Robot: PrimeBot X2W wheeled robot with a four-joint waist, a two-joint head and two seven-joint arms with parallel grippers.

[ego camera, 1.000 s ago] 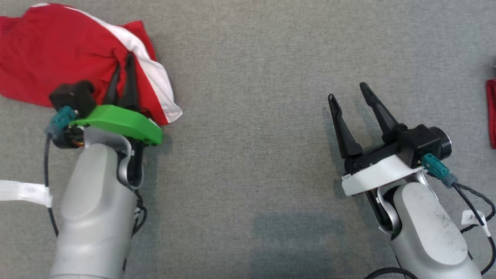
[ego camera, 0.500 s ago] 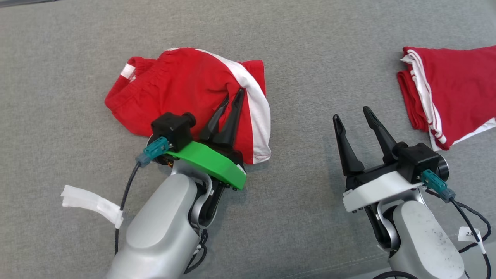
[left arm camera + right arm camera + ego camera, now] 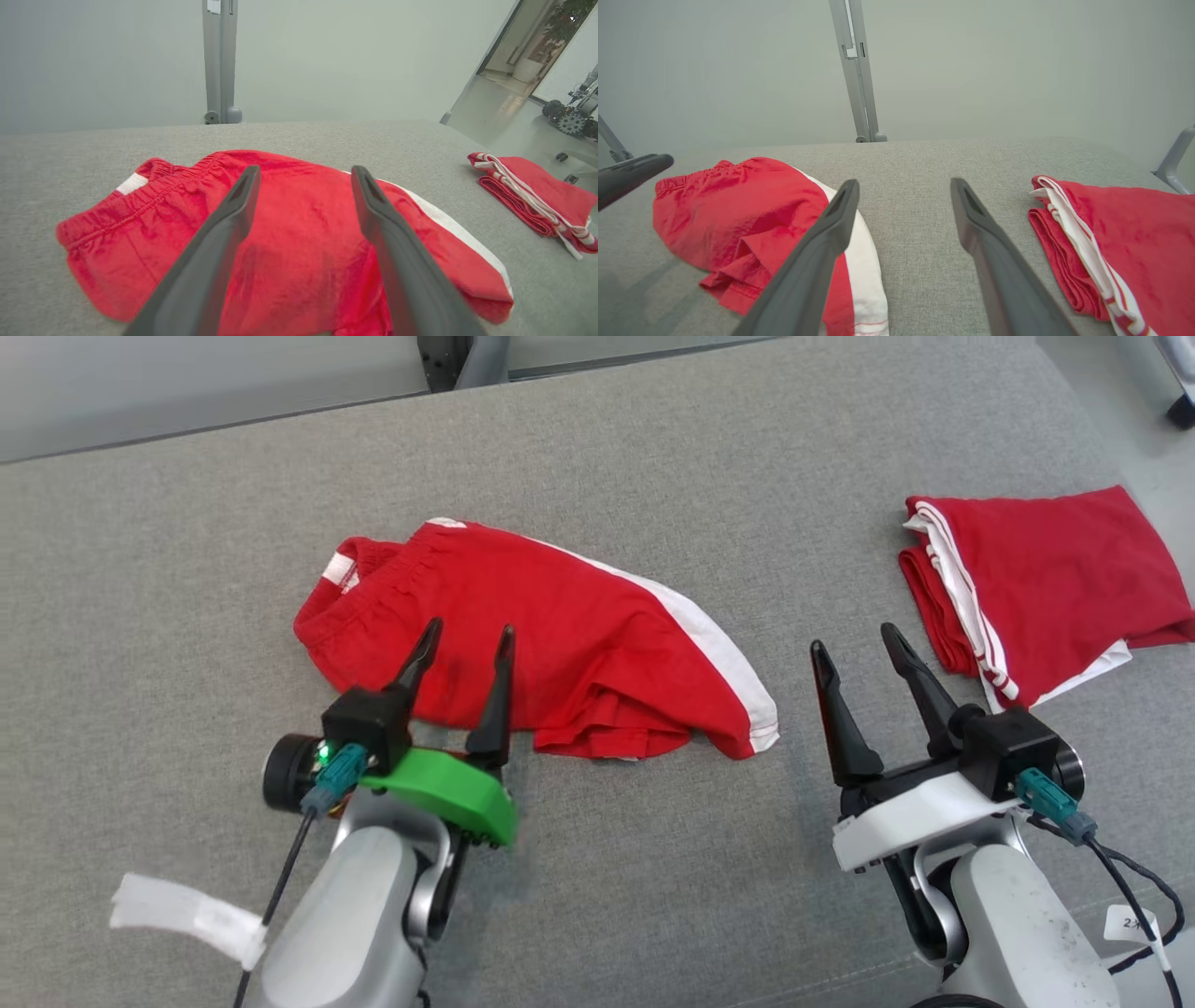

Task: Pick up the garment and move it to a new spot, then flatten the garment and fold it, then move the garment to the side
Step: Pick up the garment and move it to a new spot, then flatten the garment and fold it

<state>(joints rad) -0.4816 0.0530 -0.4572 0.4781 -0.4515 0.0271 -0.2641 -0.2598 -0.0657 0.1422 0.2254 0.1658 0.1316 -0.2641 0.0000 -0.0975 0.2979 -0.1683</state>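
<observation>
One grey table (image 3: pixel 187 569) carries two red garments: one loose pair of shorts (image 3: pixel 560 644) and one folded garment (image 3: pixel 1046 569). There are two grippers, the left gripper (image 3: pixel 470 630) and the right gripper (image 3: pixel 852 639), each with two fingers.

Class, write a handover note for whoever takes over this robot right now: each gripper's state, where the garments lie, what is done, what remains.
Left gripper: open, empty, fingers above the near edge of the red shorts.
Right gripper: open, empty, over the grey surface between the two garments.
The red shorts lie mid-surface, unheld, hem bunched.
Folded red garment: at the right.
Done: seemingly the move to a new spot. Left: flatten, fold, move aside.
</observation>
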